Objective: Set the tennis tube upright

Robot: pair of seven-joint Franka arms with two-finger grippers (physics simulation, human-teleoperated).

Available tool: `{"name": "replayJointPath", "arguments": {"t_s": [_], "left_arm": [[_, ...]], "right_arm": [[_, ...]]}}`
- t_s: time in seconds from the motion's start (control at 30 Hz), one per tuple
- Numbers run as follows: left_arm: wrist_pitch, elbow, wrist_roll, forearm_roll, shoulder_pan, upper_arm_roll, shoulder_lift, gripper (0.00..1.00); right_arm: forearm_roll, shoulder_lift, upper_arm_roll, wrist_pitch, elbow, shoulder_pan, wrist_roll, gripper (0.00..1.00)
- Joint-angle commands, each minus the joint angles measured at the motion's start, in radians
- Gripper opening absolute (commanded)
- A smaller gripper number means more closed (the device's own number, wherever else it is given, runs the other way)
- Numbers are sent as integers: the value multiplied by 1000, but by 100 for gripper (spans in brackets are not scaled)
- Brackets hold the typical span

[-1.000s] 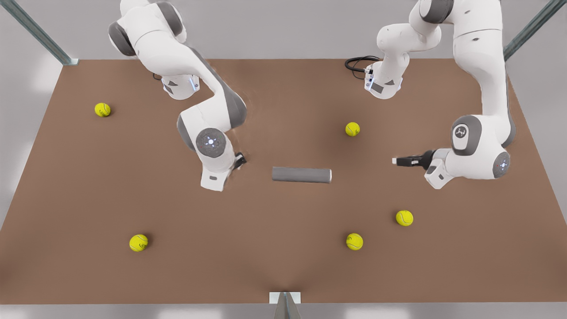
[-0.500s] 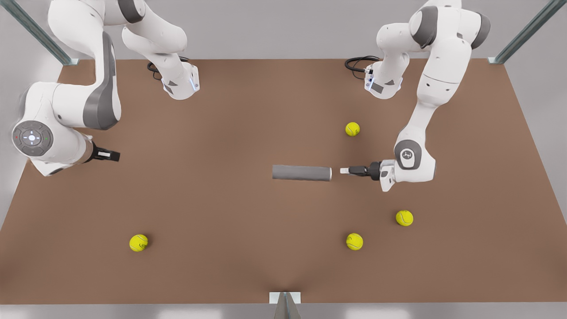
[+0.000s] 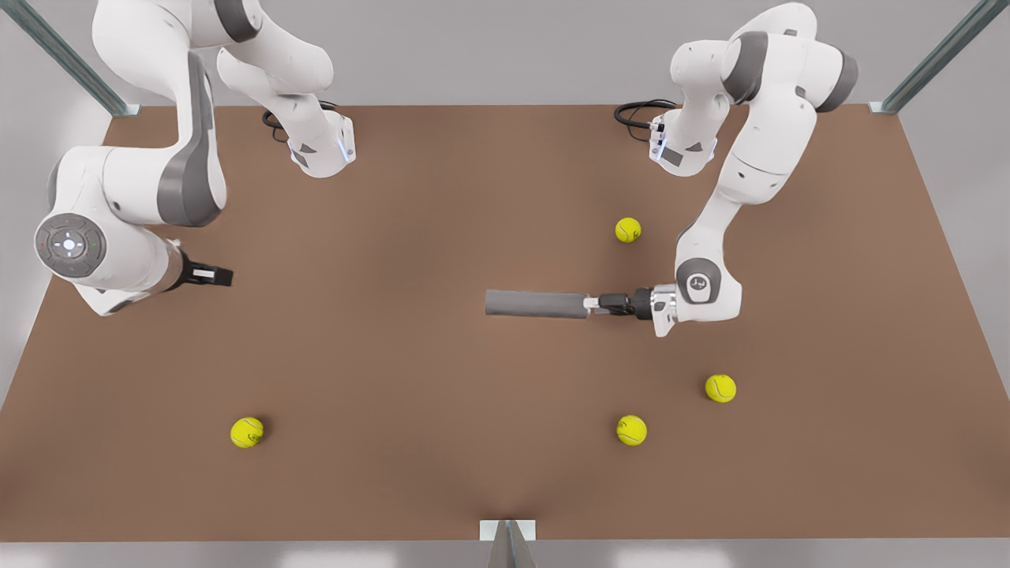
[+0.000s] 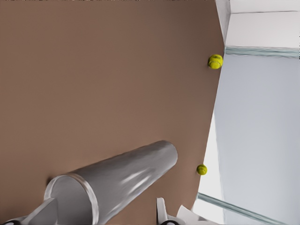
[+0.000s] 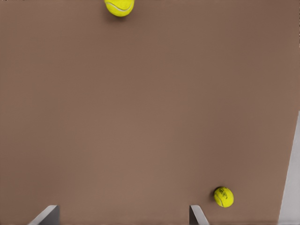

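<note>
Five tennis balls lie scattered on the brown bench (image 3: pixel 442 442): one ball (image 3: pixel 628 229) behind the tube, two (image 3: pixel 720 388) (image 3: pixel 631 430) toward the near edge on the front view's right, one (image 3: pixel 247 432) near the front view's left, one at the far left, hidden behind the arm in the front view. Grey walls surround the bench, with metal struts (image 3: pixel 71 59) at the far corners. The tube (image 3: pixel 536 304) lies flat at mid-bench. The left claw (image 3: pixel 593 303) sits at its lighter-rimmed end on the front view's right, fingers (image 4: pixel 161 213) spread wide to either side of the rim (image 4: pixel 75 192), not clamped. The right claw (image 3: pixel 221 275) waits well apart at the front view's left, fingers (image 5: pixel 197 214) wide, holding nothing.
</note>
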Motion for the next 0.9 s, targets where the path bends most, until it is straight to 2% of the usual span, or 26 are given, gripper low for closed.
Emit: {"name": "replayJointPath", "arguments": {"t_s": [0.0, 0.53, 0.57, 0.63, 0.87], "left_arm": [[0, 2, 0, -27, 0, 0, 0, 100], [-6, -1, 48, -56, -38, -17, 22, 100], [-5, -1, 49, -56, -38, -17, 23, 98], [-5, -1, 51, -56, -38, -23, 25, 76], [-5, -1, 54, -56, -38, -28, 29, 62]], "right_arm": [[0, 0, 0, 0, 0, 1, 0, 100], [0, 2, 2, -48, -2, 7, -2, 100], [-1, 2, 2, -48, -3, 7, 0, 100], [0, 2, 2, -55, -3, 2, -2, 100], [-3, 8, 2, -69, -3, 2, 0, 100]]}}
